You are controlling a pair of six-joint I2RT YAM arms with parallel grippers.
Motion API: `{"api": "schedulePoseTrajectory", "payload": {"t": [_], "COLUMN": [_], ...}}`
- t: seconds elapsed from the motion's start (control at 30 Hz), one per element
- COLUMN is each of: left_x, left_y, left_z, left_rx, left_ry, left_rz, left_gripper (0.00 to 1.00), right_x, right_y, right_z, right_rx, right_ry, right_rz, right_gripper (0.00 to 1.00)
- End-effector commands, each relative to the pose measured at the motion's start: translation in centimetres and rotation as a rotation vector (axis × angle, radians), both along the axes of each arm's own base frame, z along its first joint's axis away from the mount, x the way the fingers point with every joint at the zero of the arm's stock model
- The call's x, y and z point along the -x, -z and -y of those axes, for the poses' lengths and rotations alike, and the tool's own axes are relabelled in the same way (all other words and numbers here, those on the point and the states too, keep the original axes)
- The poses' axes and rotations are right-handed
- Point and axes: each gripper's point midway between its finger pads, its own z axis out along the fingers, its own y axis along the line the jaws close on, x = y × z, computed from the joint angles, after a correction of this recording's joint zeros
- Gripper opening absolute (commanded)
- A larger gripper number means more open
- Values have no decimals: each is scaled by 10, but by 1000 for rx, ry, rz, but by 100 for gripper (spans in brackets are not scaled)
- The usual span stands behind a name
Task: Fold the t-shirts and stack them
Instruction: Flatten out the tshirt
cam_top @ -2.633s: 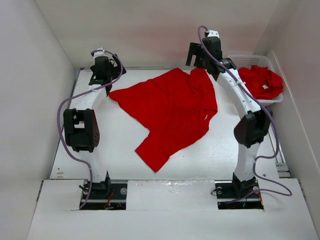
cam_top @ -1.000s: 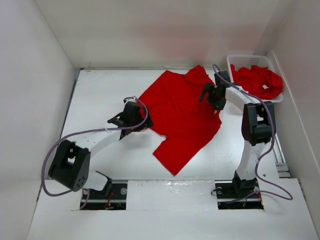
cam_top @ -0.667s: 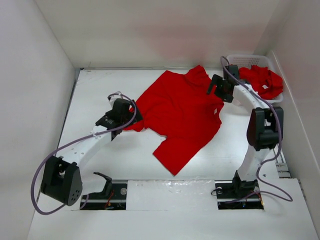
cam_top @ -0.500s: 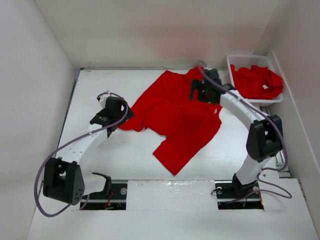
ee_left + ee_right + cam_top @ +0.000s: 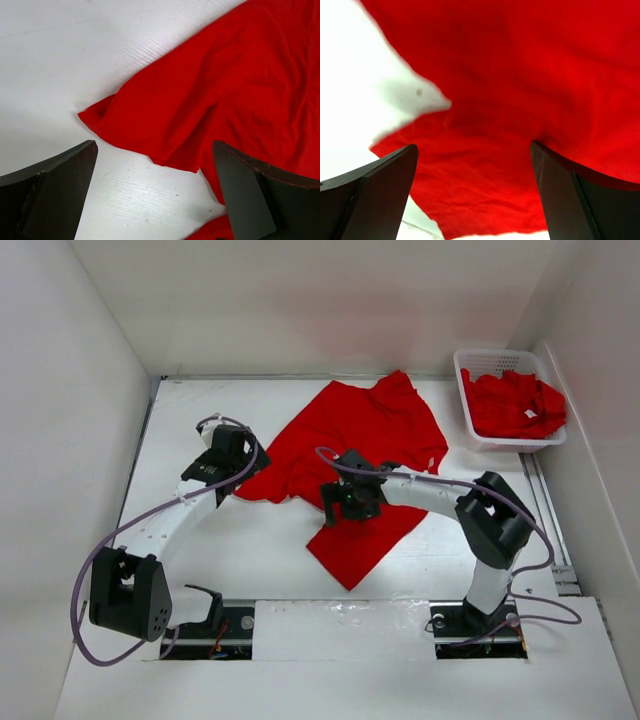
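Since the bright red short-sleeved cloth t-shirt point(image 5: 370, 430) spread on the white surface point(image 5: 260, 560) looks light and limp, its sleeve and hem edges seem the best places to pinch. The left pincer point(image 5: 155, 180) and the right pincer point(image 5: 475, 175) both hover over it, spread wide and empty.

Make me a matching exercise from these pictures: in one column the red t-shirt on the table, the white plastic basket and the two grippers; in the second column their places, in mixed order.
Column one
1. spread bright red cloth t-shirt
2. white slotted plastic basket
3. left gripper
4. right gripper

Column two
A. in the far right corner, crumpled red shirts inside
B. open, above the shirt's left corner
C. flat in the middle of the white table
D. open, above the shirt's near part

Pairs: 1-C, 2-A, 3-B, 4-D
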Motion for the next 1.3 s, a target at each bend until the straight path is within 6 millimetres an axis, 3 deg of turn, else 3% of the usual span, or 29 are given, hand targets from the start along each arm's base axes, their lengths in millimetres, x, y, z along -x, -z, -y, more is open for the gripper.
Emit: {"api": "schedulePoseTrajectory", "payload": {"t": [0.0, 0.03, 0.13, 0.17, 0.23, 0.27, 0.33, 0.37, 0.47, 0.5, 0.6, 0.7, 0.77, 0.9, 0.93, 0.97, 1.17, 1.27], "left_x": [3, 3, 9, 11, 13, 14, 19, 21, 28, 31, 39, 54, 75, 105, 114, 122, 131, 125], "left_y": [2, 2, 11, 11, 11, 12, 18, 22, 21, 21, 23, 31, 38, 56, 70, 75, 85, 88], "left_z": [3, 3, 5, 11, 17, 22, 28, 31, 43, 47, 55, 71, 102, 126, 119, 124, 102, 90], "left_rx": [24, 24, 29, 28, 14, 21, 42, 45, 84, 86, 85, 10, -46, -170, -225, -222, -247, -219], "left_ry": [7, 7, 33, 60, 85, 102, 138, 163, 238, 253, 296, 351, 458, 463, 449, 452, 374, 347], "left_rz": [-5, -5, -32, -35, -33, -36, -52, -55, -16, -8, -4, -17, -40, -136, -190, -209, -210, -186], "left_gripper": [100, 100, 100, 100, 100, 100, 100, 100, 100, 100, 100, 100, 100, 100, 100, 100, 97, 95], "right_x": [-15, -16, -27, -33, -46, -54, -67, -74, -94, -108, -120, -124, -119, -102, -97, -91, -68, -61], "right_y": [8, 17, 17, 22, 15, 15, 5, 2, -21, -29, -48, -69, -82, -91, -92, -89, -97, -94], "right_z": [11, 26, 52, 75, 94, 117, 138, 158, 186, 204, 230, 226, 213, 203, 204, 206, 213, 217], "right_rx": [-57, -58, -76, -66, -81, -73, -70, -51, -27, -12, -9, -19, -23, -31, -29, -26, -29, -22], "right_ry": [103, 149, 235, 296, 362, 415, 459, 509, 553, 609, 642, 603, 558, 535, 535, 534, 540, 548], "right_rz": [-25, -65, -72, -84, -66, -68, -28, -11, 61, 99, 140, 193, 227, 239, 236, 230, 253, 242], "right_gripper": [100, 100, 100, 100, 100, 100, 100, 100, 100, 100, 100, 100, 100, 100, 100, 100, 100, 100]}}
